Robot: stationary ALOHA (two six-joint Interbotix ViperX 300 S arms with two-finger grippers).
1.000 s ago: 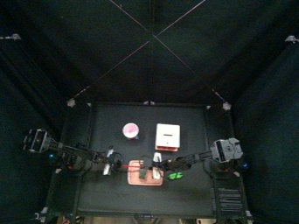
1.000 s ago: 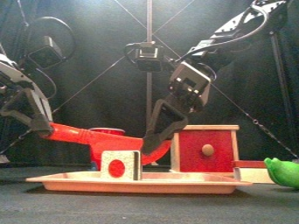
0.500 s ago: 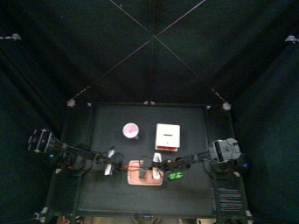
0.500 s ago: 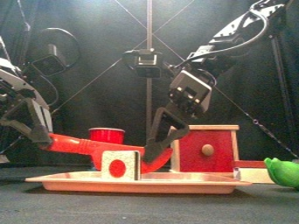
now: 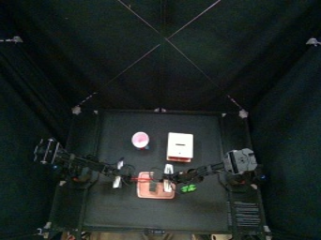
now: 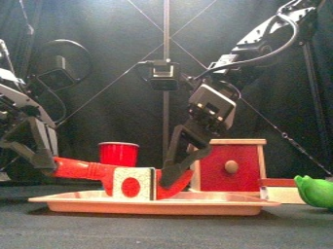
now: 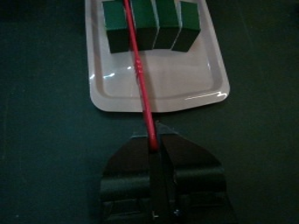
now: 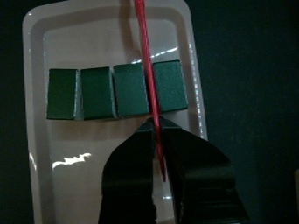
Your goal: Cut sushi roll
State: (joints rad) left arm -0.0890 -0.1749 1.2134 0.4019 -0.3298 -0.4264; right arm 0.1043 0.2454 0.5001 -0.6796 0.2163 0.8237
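The sushi roll (image 7: pixel 155 24) is dark green outside, lies across a pale tray (image 7: pixel 158 87) and shows as several segments. In the front view its end face (image 6: pixel 130 182) is white with a red centre. My left gripper (image 7: pixel 156 144) is shut on a red knife (image 7: pixel 142 79), whose blade runs down into the roll between two segments. My right gripper (image 8: pixel 156 131) is shut on the same red knife (image 8: pixel 146 61), which lies across the roll (image 8: pixel 117 90). In the front view the left gripper (image 6: pixel 46 156) is low at the left and the right gripper (image 6: pixel 182 156) just behind the roll.
A red cup (image 6: pixel 119 153) and a red box with a wooden top (image 6: pixel 231 165) stand behind the tray (image 6: pixel 169 201). A green object (image 6: pixel 313 190) lies at the right of the tray. In the top view the cup (image 5: pixel 141 141) and box (image 5: pixel 181 145) sit mid-table.
My left arm has dropped, bringing the knife blade lower onto the roll. My right gripper has sunk slightly towards the roll.
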